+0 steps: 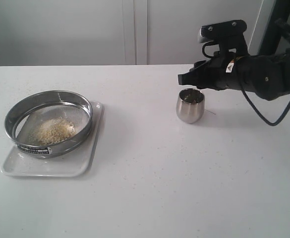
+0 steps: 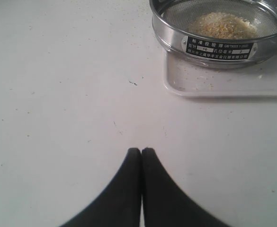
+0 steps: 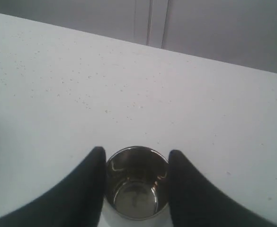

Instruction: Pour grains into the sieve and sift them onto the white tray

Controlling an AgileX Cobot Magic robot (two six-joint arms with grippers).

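The sieve (image 1: 50,147) sits on the white tray (image 1: 45,166) at the left, with a heap of yellow-beige grains (image 1: 53,130) on its mesh. In the left wrist view the sieve (image 2: 218,47) shows its label, with the grains (image 2: 221,26) inside and the tray (image 2: 214,85) under it. My left gripper (image 2: 141,151) is shut and empty over bare table, short of the tray. A small steel cup (image 1: 190,111) stands upright and empty at the right. My right gripper (image 1: 184,79) hovers above its rim, partly open, its fingers clear of the cup (image 3: 136,189).
A few stray granules lie on the tray beside the sieve. The white tabletop (image 1: 145,188) runs back to a grey panelled wall (image 1: 135,29). A black cable (image 1: 263,116) hangs from the right arm behind the cup.
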